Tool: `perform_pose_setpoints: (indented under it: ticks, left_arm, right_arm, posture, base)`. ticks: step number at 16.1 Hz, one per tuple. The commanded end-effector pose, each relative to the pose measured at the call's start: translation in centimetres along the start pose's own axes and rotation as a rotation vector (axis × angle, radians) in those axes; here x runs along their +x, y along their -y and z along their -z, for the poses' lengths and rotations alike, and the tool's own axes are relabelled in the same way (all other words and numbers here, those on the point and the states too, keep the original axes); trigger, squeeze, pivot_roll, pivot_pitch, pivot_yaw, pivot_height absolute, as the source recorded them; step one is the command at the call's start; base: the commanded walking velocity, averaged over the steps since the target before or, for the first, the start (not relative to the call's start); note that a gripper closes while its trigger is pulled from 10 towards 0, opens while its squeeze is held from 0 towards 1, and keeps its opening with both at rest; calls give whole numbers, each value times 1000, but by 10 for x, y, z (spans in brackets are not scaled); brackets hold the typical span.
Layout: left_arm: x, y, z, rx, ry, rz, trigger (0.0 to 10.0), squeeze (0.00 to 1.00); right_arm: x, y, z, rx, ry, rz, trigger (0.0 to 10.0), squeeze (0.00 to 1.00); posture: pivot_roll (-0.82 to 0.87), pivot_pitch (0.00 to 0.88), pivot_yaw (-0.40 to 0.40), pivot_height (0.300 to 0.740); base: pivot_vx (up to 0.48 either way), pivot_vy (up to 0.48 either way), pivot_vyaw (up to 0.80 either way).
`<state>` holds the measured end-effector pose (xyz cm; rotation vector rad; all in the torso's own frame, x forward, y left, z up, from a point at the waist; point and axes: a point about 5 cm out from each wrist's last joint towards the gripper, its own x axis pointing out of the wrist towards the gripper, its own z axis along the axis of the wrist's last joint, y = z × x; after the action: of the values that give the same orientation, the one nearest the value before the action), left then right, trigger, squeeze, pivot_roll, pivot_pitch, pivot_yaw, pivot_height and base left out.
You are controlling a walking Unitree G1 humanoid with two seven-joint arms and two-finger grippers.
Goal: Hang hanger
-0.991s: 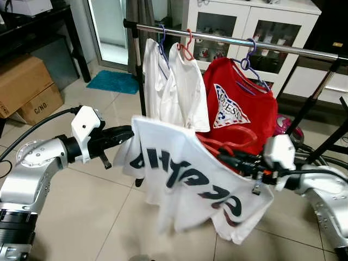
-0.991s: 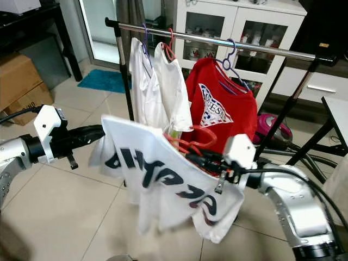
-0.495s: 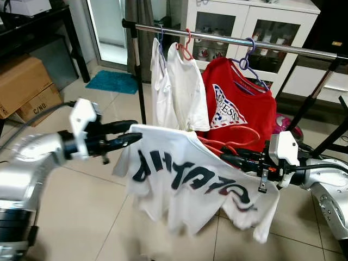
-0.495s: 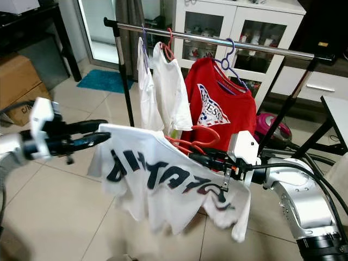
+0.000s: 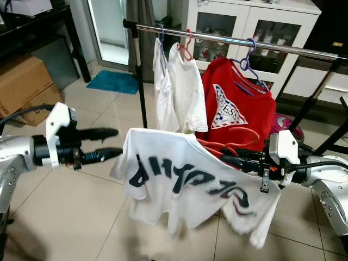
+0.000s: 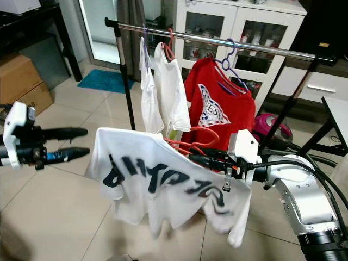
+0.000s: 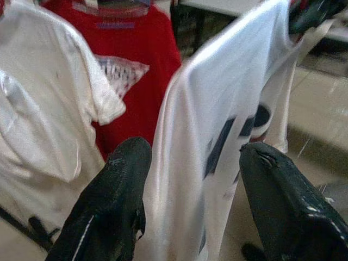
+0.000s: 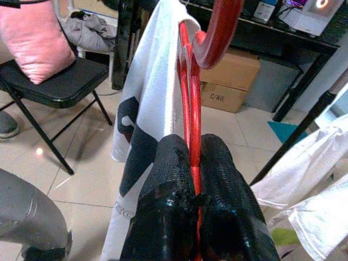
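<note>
**A:** Where is the hanger, and what has hold of it?

**B:** Your right end effector [image 8: 193,179] has its two black fingers closed tight on the red hanger [image 8: 187,109]. The right wrist view shows you this plainly: the thin red wire runs straight up between the pads to the hook [image 8: 217,27]. From the head views you see the hanger only in part, as red loops [image 5: 231,142] between the white printed T-shirt [image 5: 185,185] and the red shirt [image 5: 239,106] behind it. The white T-shirt is draped on the hanger and hangs below the rail [image 5: 239,41], well short of it.

**A:** And the left side?

**B:** Your left end effector [image 5: 111,144] is held out to the left of the T-shirt, fingers spread and holding nothing. In the head views there is a gap between the fingertips and the cloth. The left wrist view gives you the T-shirt's sleeve edge framed between the two fingers [image 7: 109,212], though that picture is blurred.

**A:** What can you not make out?

**B:** The dark print on the T-shirt is mirrored and smeared, so you cannot read it. Most of the hanger's frame is under the cloth. On the rail you already have two white shirts [image 5: 182,87] and the red one, each on its own hanger.
</note>
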<state>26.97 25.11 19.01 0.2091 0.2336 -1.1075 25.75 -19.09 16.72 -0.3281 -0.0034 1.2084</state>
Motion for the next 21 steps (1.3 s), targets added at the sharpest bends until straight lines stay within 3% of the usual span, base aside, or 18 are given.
perform_pose_setpoints:
  ticks: [1,2,4,7,8,9,13,21]
  left_arm:
    - [3,-3,9,23,-44,-20,10000,0]
    - [7,-12,17,32,-54,-76,10000,0]
    - [11,-16,24,32,-65,-90,10000,0]
    - [21,-18,22,21,-2,-51,10000,0]
    - [26,-16,21,11,13,-13,3137,0]
    - [30,-14,23,-3,10,23,0,0]
    - [40,-15,29,-23,5,33,0,0]
    - [39,-18,26,-41,31,30,0,0]
  right_arm:
    - [0,2,-11,-44,25,-20,10000,0]
    - [0,1,-14,-49,32,-26,10000,0]
    - [1,-1,-16,-54,34,-35,10000,0]
    - [1,-1,-18,-59,37,-38,10000,0]
    - [1,-1,-18,-62,37,-36,10000,0]
    - [2,-1,-18,-64,37,-34,10000,0]
    - [3,0,-19,-66,37,-33,10000,0]
    - [4,0,-17,-69,32,-34,10000,0]
  posture:
    - [129,0,12,740]
    - [130,0,12,740]
    - [128,0,11,740]
    - [126,0,13,740]
    - [124,0,17,740]
    - [125,0,17,740]
    - [126,0,18,740]
    - [131,0,15,740]
  base:
    - [0,0,0]
    - [0,0,0]
    - [0,0,0]
    - [0,0,0]
    - [0,0,0]
    - [0,0,0]
    - [0,0,0]
    - [0,0,0]
